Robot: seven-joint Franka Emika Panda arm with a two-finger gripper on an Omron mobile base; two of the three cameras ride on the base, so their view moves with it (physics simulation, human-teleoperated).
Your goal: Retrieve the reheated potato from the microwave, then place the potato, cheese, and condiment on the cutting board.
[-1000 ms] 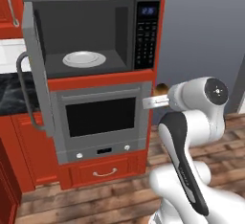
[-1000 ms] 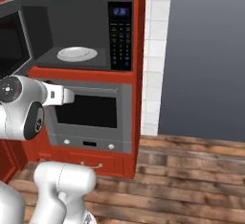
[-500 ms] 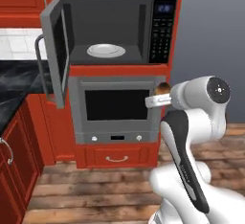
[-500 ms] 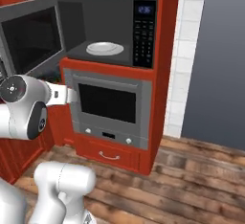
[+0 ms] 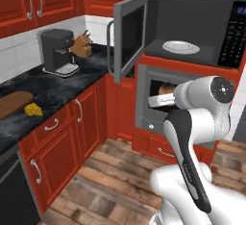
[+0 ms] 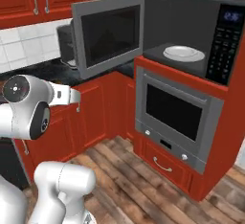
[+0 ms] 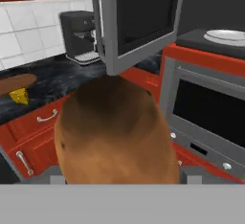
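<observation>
Since the brown potato (image 7: 115,132) sits so close to the hand camera, it looks huge there. It is held in the gripper (image 5: 161,95), whose fingers are closed on its sides, though the potato hides the fingertips. In the left base view a bit of the potato pokes out just past the white hand, in front of the lower oven (image 5: 153,99).

Bent at the elbow, the arm holds the hand out level, about as high as the oven window. The hand points toward the counter side of the kitchen.

Behind it, the microwave (image 6: 191,36) stands with its door (image 6: 107,34) swung wide open. Inside, a white plate (image 6: 183,53) lies bare.

Off to the left, the dark counter (image 5: 57,82) carries the cutting board (image 5: 13,103), and the yellow cheese (image 5: 32,109) lies just beside the board's end. A black coffee machine (image 5: 58,51) stands farther back by the wall.

Compared with half a second ago, the whole view has swung to the left, so the base has turned. The counter, board and cheese have come into sight. The potato is held the same way as before.
</observation>
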